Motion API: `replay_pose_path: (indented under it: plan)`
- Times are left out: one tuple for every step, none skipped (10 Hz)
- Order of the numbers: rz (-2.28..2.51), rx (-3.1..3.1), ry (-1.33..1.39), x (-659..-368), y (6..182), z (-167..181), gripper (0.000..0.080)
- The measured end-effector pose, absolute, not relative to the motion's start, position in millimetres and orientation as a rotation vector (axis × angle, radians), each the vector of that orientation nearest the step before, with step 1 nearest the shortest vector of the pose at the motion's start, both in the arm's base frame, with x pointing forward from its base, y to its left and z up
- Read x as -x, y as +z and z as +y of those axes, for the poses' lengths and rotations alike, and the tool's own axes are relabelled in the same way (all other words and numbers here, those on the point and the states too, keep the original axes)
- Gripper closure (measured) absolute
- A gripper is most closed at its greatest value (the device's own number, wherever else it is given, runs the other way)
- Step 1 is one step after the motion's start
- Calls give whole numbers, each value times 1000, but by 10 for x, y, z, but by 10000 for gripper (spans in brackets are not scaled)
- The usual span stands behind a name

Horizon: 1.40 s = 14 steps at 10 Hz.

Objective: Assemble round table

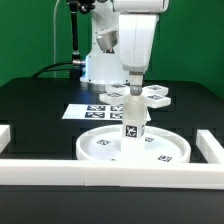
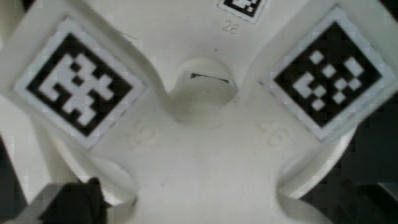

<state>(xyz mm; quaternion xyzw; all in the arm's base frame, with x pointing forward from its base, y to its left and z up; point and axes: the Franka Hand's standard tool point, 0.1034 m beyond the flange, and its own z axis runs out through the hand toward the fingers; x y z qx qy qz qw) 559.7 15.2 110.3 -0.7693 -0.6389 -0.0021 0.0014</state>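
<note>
The large rimmed round disc lies flat near the front of the black table. The short thick leg stands upright on its middle, tags facing out. The cross-shaped foot sits on top of the leg. My gripper comes straight down onto the foot's centre. In the wrist view the foot fills the picture, with two tagged arms and a notch between them. My gripper is open, its dark fingers standing on either side of the foot's white centre. Contact cannot be told.
The marker board lies behind the disc toward the exterior view's left. White border bars run along the front and both sides. The robot's base stands at the back before a green wall.
</note>
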Motion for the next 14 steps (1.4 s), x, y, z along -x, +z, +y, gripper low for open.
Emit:
replay_pose_path:
  plan:
    - [-2003,2415,-2,-5592,1090,139,150]
    - [-1997,2418,5,-5582,1063,126,150]
    - [-1982,2428,8,-5577,1050,128,150]
    - [-1967,2439,10,-5574,1038,139,150]
    - [-1962,2441,12,-5570,1028,149,150]
    - [-1959,2443,13,-5567,1021,146,150]
    - [-1958,2443,13,-5567,1021,142,150]
    - [-1956,2445,13,-5567,1023,131,165]
    - [-1954,2448,12,-5569,1028,116,165]
    - [-1950,2451,12,-5570,1028,103,337]
    - [-1949,2452,12,-5570,1028,103,357]
    - [-1949,2452,12,-5570,1028,102,357]
    - [-1937,2461,12,-5570,1028,101,357]
    - [-1896,2493,12,-5570,1028,101,357]
